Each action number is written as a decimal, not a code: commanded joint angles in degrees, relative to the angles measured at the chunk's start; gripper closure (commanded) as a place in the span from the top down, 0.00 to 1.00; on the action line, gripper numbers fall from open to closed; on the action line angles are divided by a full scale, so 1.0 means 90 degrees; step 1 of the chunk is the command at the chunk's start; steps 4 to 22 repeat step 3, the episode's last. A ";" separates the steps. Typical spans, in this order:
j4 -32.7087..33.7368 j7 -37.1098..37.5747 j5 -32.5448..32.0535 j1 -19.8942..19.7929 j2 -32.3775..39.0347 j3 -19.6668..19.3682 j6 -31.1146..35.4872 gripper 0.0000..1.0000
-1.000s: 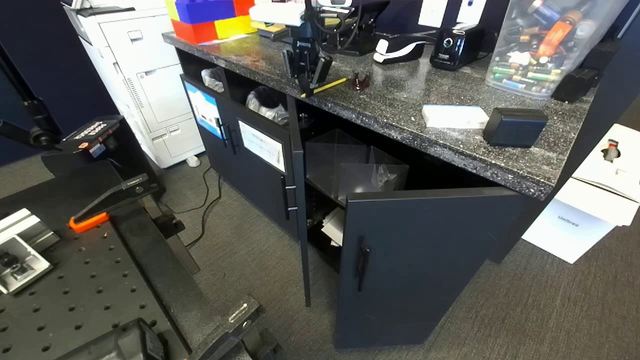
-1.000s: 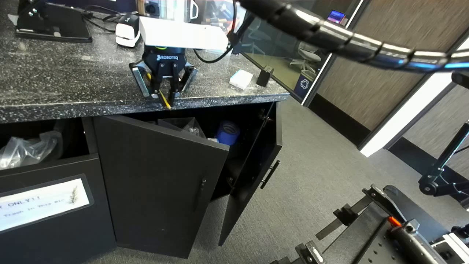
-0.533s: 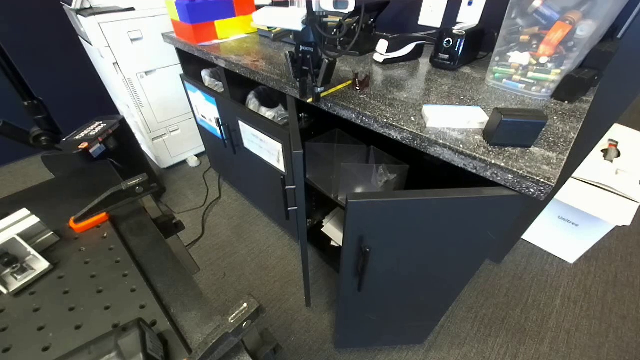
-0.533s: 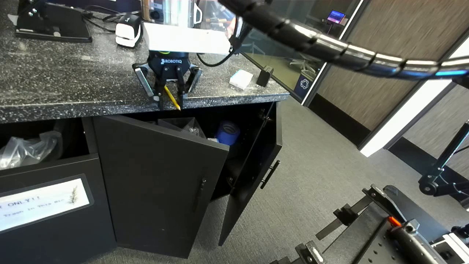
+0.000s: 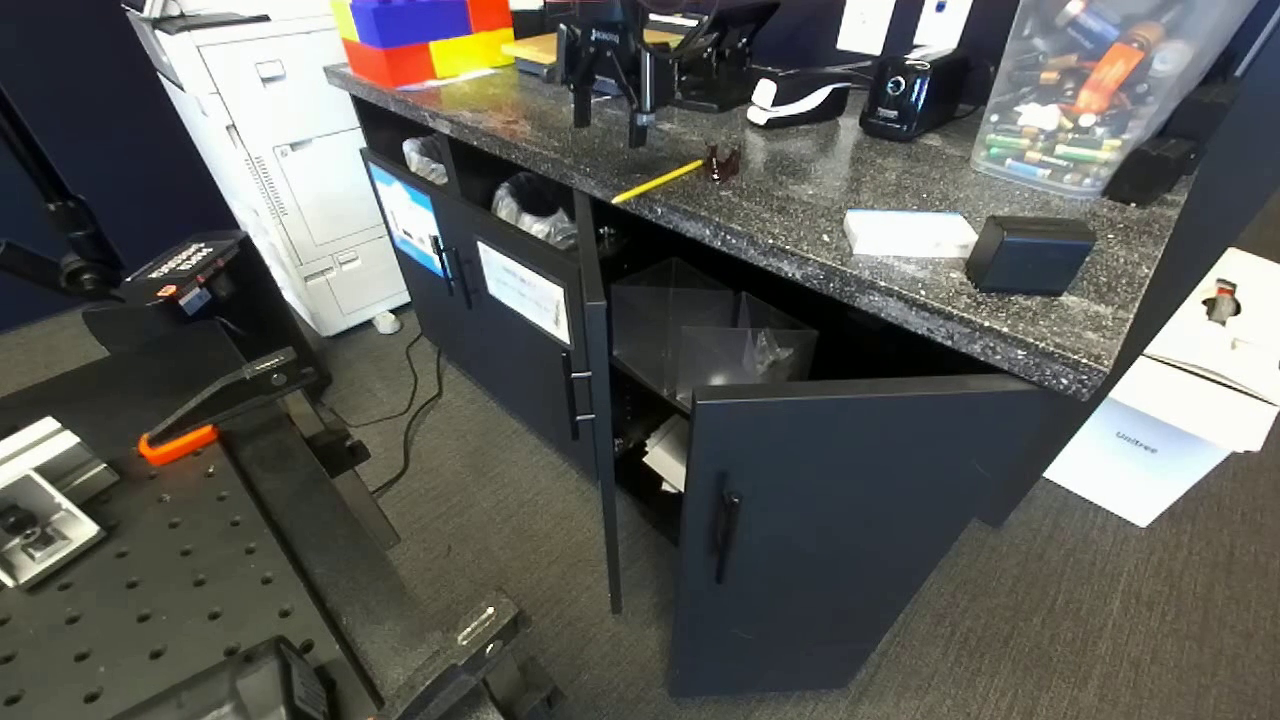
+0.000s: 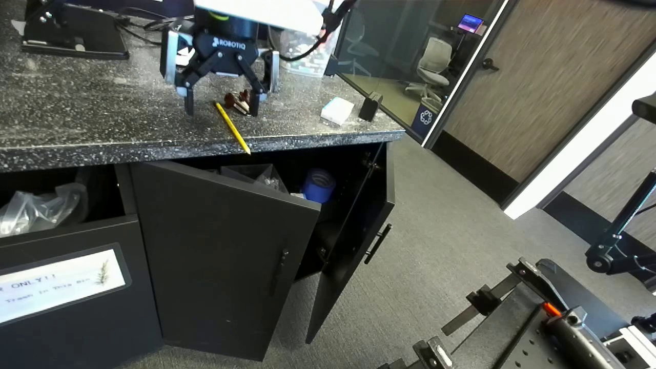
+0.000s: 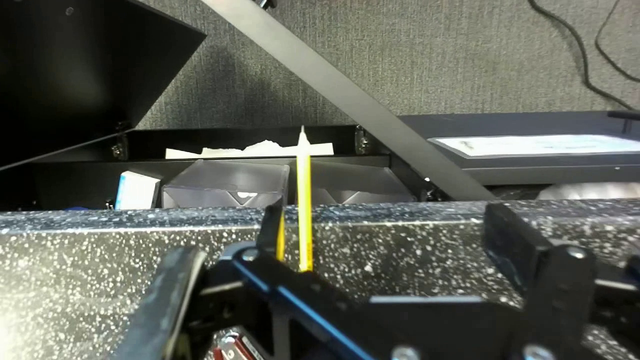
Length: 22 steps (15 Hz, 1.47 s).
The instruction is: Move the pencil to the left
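Observation:
The thin yellow pencil (image 5: 657, 182) lies on the dark speckled countertop, its pointed end sticking out past the front edge, as an exterior view (image 6: 232, 127) also shows. Above and behind it, my gripper (image 6: 222, 104) is open, fingers spread wide with nothing between them. In the wrist view the pencil (image 7: 304, 200) appears between the fingertips, close to the left-hand finger (image 7: 271, 225) and far from the right-hand one. Its rear end is hidden there by the gripper (image 7: 390, 232). A yellow streak shows along the left-hand finger; whether it is a reflection I cannot tell.
A small dark red-brown object (image 5: 722, 163) sits by the pencil's rear end. Farther along the counter are a white box (image 5: 908, 233), a black box (image 5: 1030, 254) and a clear bin of batteries (image 5: 1080, 110). Two cabinet doors (image 6: 220, 256) stand ajar below the front edge.
The fingers, close together at the pencil before, have spread apart. My gripper has risen and drawn back from the counter's edge. The pencil shifted slightly at first and now lies free on the counter.

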 commanded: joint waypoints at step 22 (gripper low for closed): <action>-0.0099 -0.0074 0.0083 -0.0038 -0.0367 0.0075 -0.0318 1.00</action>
